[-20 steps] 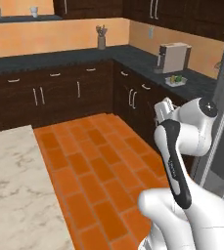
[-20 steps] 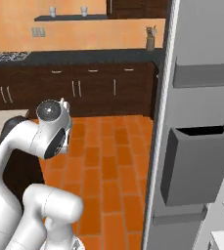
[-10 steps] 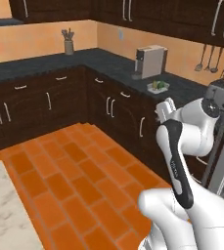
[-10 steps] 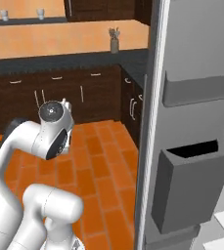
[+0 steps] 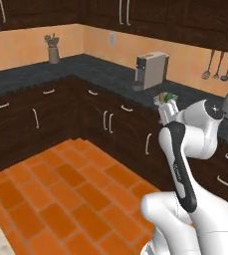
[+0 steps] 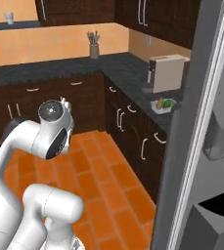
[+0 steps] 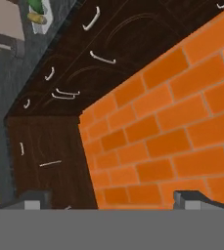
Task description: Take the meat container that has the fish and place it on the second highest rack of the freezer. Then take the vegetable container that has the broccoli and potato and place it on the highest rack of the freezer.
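My pincer (image 7: 111, 199) hangs with its two fingertips (image 7: 34, 199) set wide apart, nothing between them — beneath them lies the orange brick floor (image 7: 182, 122) and the dark cabinet fronts (image 7: 50, 151) with their pale handles.

The vegetable container (image 6: 163, 105) sits on the black counter (image 6: 128, 68), just beside the coffee machine (image 6: 166, 73) and between it and the grey freezer door (image 6: 201, 146) that fills the right of the right base view. It is a small, shallow white tray, and I can see something green and something yellowish lying in it; too small to tell which is the broccoli and which the potato. From the hand view the same tray (image 7: 38, 14) appears in the top left corner, oblong, its long axis running roughly across the depth of the counter. In the left base view it (image 5: 164, 98) peeks out just behind my own arm, right of the coffee machine (image 5: 152, 69).

A utensil holder (image 5: 53, 52) stands far off on the counter's other leg, well apart from the tray.
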Motion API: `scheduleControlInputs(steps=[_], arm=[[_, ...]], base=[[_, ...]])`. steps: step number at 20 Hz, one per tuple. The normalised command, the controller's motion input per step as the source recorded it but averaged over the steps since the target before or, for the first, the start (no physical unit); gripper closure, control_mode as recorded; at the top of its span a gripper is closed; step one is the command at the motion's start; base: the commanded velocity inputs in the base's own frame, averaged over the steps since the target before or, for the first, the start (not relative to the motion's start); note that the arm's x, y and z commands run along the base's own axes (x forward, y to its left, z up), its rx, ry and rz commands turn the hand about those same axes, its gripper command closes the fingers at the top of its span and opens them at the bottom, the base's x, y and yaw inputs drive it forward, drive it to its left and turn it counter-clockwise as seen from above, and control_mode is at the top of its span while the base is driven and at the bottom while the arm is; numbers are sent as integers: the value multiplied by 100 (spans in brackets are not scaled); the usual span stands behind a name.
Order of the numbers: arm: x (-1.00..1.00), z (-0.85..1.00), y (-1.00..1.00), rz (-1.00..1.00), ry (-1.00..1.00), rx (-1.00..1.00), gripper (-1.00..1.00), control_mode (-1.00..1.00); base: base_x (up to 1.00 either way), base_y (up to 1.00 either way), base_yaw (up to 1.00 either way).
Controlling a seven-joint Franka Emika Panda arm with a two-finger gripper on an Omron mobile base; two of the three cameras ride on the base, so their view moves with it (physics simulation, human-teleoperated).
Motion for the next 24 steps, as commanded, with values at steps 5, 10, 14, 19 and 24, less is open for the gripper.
scheduleControlInputs(steps=[5, 10, 14, 19, 24], arm=[[0, 0, 0, 0, 0, 0, -100, 100], [0, 0, 0, 0, 0, 0, -100, 100], [0, 0, 0, 0, 0, 0, -100, 100], [0, 0, 0, 0, 0, 0, -100, 100], [0, 0, 0, 0, 0, 0, -100, 100]], base=[[100, 8, -49], [100, 16, -54], [100, 21, -57], [95, 52, -56], [61, 77, -50]])
